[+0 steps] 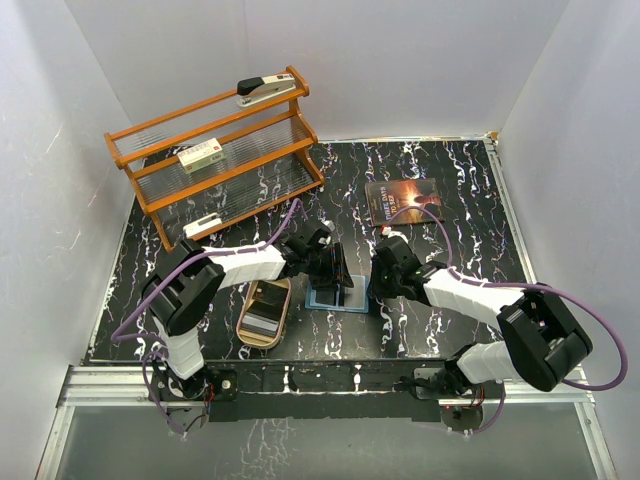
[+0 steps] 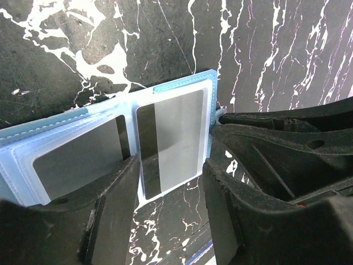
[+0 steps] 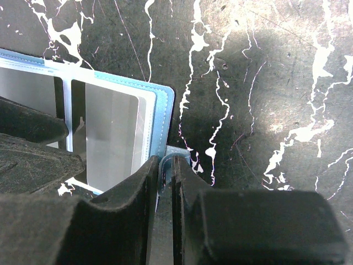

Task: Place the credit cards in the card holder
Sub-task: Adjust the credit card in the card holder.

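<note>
The blue card holder (image 1: 335, 298) lies open on the table between my two grippers. In the left wrist view its blue edge (image 2: 182, 83) frames clear sleeves. A greyish-white credit card (image 2: 176, 138) with a dark band lies in the right sleeve, its lower end inside it. A second grey card (image 2: 83, 157) lies in the left sleeve. My left gripper (image 2: 171, 165) is open, its fingers on either side of the right card's lower end. My right gripper (image 3: 169, 160) is shut on the holder's snap tab (image 3: 175, 152) at the holder's right edge (image 3: 162, 105).
An orange wooden rack (image 1: 220, 150) stands at the back left with a stapler (image 1: 265, 88) and a white-green box (image 1: 203, 153) on it. A dark book (image 1: 403, 200) lies at the back right. A tan oblong tray (image 1: 265, 312) lies left of the holder.
</note>
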Motion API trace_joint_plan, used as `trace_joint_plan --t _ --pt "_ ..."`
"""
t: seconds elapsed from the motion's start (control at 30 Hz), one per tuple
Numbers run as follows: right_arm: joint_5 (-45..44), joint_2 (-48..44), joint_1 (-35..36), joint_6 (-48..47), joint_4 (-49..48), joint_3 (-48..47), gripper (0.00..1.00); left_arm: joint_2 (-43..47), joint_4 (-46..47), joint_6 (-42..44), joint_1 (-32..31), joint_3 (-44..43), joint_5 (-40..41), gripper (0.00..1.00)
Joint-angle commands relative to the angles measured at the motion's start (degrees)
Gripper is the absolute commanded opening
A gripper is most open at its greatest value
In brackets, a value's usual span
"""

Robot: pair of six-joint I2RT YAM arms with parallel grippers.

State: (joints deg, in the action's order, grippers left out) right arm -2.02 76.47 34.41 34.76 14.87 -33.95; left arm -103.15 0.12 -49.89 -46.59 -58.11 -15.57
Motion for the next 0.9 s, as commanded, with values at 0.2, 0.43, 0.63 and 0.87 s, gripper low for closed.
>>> trace_joint_plan --t 0.2,0.43,0.63,0.87 --pt "-0.4 0.4 -0.2 0.2 -3.2 1.0 0.13 -2.5 -0.6 -0.2 -0.3 -2.0 -1.3 0.49" --pt "-0.2 1.0 -0.2 0.1 -3.7 1.0 0.13 -4.1 2.0 -2.1 -0.4 -1.6 -3.1 0.49" --pt "-0.1 1.5 -0.2 0.1 -4.2 1.0 0.13 -4.4 4.4 -4.1 -0.8 -0.8 -4.4 0.49" --pt "-2.4 0.3 -0.1 -1.4 -1.3 -1.1 0.18 0.1 3.6 -3.7 -0.7 -1.2 -2.8 0.49"
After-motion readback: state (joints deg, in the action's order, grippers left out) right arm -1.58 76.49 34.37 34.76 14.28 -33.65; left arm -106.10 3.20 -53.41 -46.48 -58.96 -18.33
